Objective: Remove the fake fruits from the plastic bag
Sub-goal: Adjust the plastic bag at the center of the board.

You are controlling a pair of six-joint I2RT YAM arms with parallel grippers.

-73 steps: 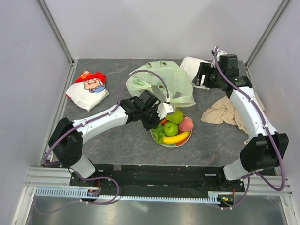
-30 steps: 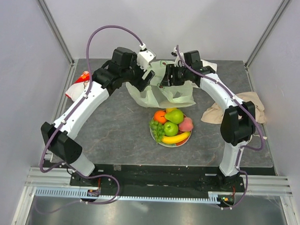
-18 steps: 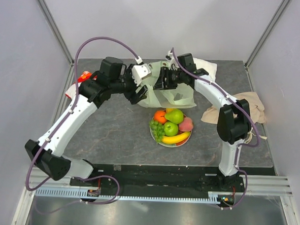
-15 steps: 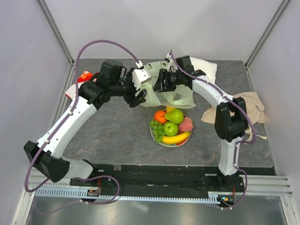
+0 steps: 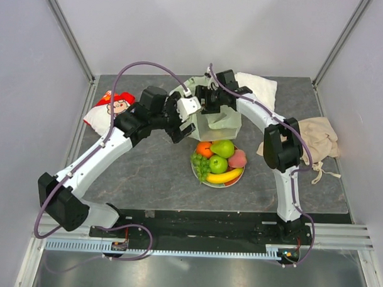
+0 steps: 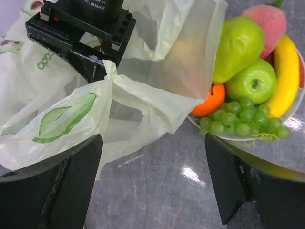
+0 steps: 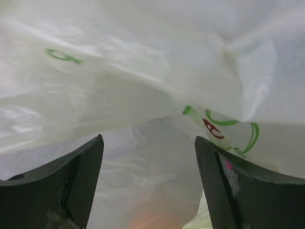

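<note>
**Bag raised beside the fruit plate, both grippers open**

- Left gripper (image 6: 153, 143): fingers spread wide with nothing between them. It hangs over the dark table (image 5: 146, 173), looking down at the bag and the plate.
- Right gripper (image 7: 148, 140): fingers also spread wide. Its wrist view shows only pale film with green and red print.
- From the left wrist, the bag (image 6: 157, 62) gathers to a twisted point right against one black finger of the right gripper. I cannot tell whether it is hooked there or only leaning.
- Bag: thin, pale green and crumpled, with a leaf print. From above it stands bunched up at mid-table, just behind the plate. One loose flap hangs by the far side of the plate and leaves the orange (image 6: 212, 101) in view.
- Plate (image 6: 224, 136): holds the fruits in a heap.
  - pear (image 6: 240, 43)
  - apple (image 6: 251, 82)
  - banana (image 6: 286, 71)
  - peach (image 6: 267, 21)
  - grapes (image 6: 238, 117), spilling over the rim
- A warm yellow-orange blur shows through the film. I cannot tell whether it is inside the bag or behind it.
- Elsewhere on the table:
  - red-and-white snack packet (image 5: 112, 107), far left
  - white towel (image 5: 257, 88), at the back
  - beige cloth (image 5: 308, 136), at the right
  - All three lie well apart from the plate.
</note>
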